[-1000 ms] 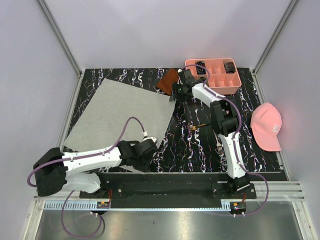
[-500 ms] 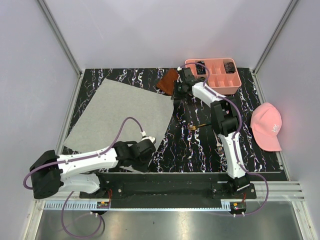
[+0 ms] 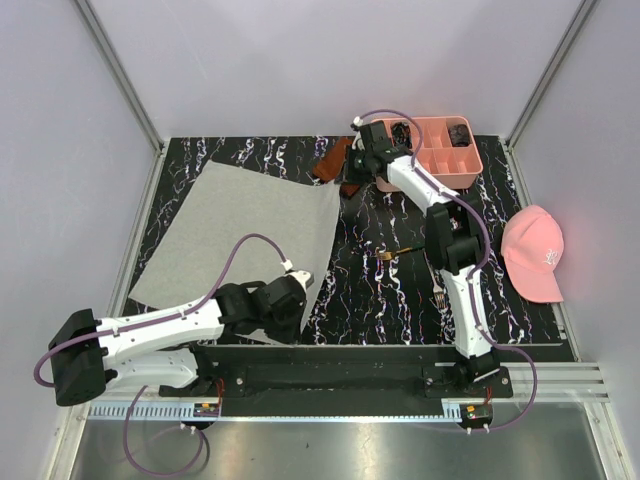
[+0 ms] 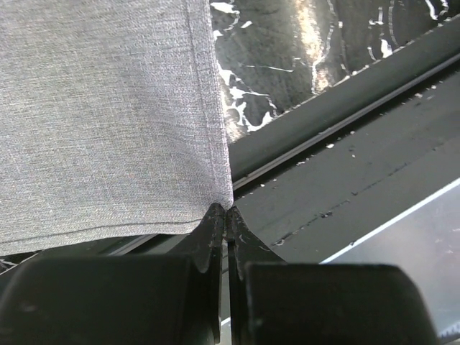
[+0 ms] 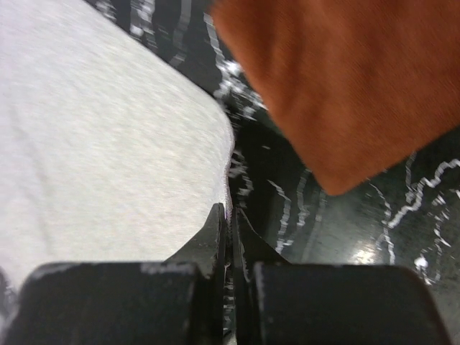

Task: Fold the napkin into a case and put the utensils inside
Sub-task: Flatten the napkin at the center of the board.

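Right now the napkin [image 3: 240,235] lies unfolded on the bench [image 3: 380,290] with its right side lifted, filling the side toward 9 o'clock, with no fold in it yet. My left end effector [image 4: 227,212] is closed all the way, and the napkin's near right corner, at about 7 o'clock, is pinched between its fingertips. That corner is held up at the bench's front edge, just over the dark rail. My right end effector [image 5: 228,215] is also closed tight, far out toward 12 o'clock, and the napkin's right edge runs in between its tips just behind the far right corner. The rust-brown cloth [image 5: 345,86] lies just beside that corner, toward 1 o'clock from it, and I cannot tell whether the two touch. The utensils rest on bare bench at about 4 o'clock, well apart from the napkin: the dark piece with a gold end [image 3: 395,255] and, nearer my right arm, the silver fork [image 3: 437,292], partly hidden. The pink tray [image 3: 440,170] sits at 1 o'clock and the pink cap [image 3: 535,255] at 3 o'clock.
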You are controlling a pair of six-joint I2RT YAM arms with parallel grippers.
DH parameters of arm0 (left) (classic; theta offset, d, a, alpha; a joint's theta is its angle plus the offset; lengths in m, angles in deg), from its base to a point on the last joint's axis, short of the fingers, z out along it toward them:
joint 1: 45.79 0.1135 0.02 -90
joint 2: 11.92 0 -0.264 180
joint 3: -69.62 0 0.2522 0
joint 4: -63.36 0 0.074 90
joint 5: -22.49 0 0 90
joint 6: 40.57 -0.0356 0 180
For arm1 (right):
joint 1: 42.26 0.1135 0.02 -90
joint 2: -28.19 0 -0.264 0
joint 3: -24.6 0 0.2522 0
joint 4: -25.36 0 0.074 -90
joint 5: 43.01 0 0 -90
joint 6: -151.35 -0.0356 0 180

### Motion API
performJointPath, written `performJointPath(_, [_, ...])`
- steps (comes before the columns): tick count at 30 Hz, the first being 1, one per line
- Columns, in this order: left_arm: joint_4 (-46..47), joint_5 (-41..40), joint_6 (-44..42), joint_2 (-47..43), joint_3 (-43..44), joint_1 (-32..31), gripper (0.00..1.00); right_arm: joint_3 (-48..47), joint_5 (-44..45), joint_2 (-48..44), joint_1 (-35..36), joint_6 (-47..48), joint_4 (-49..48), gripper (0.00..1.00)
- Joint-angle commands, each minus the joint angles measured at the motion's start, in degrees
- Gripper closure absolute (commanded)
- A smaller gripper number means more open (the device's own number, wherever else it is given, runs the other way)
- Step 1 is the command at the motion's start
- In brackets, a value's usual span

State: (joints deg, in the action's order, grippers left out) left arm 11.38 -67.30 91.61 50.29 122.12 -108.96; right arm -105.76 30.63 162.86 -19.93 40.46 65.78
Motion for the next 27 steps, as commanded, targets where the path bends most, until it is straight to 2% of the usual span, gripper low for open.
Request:
performJointPath(1, [5.3,4.5,-0.1,-1.6,1.2,-0.2,1.0,-6.8,-5.0,-3.9,0.2,-2.7,-0.9,1.0])
performJointPath(6, [13.6,7.2,-0.2,1.1,3.3,-0.2,1.0,-11.5,-7.2,-1.1,1.5,-5.5,-0.8,1.0])
performJointPath(13, [18.9,9.1,-3.9,16.2,16.5,0.2,1.0,-17.3,-10.8,2.8,2.8,-7.2,0.1,1.0])
performJointPath(16, [18.8,10.9,-4.5,22.6,20.9,0.8,1.0,-16.0,-9.0,3.0,2.8,-5.0,1.7,1.0])
performJointPath(21, [17.6,11.7,-5.3,28.0,23.4,1.0,0.99,-12.3,-6.2,0.9,2.5,-0.6,1.9,1.0])
performJointPath(22, [15.8,11.3,-5.6,28.7,24.1,1.1,0.85,-11.5,-6.1,0.7,2.3,0.2,1.9,1.0])
performJointPath(24, [14.4,10.2,-6.8,26.4,23.9,1.7,0.7,-10.4,-6.1,0.5,1.4,1.3,2.0,1.0])
performJointPath(25, [13.4,9.6,-7.2,24.9,23.0,3.0,0.59,-10.0,-6.1,0.4,1.1,1.6,2.0,1.0])
performJointPath(27, [11.8,9.7,-8.3,19.8,21.9,5.7,0.52,-9.0,-6.3,0.2,0.6,3.4,2.3,1.0])
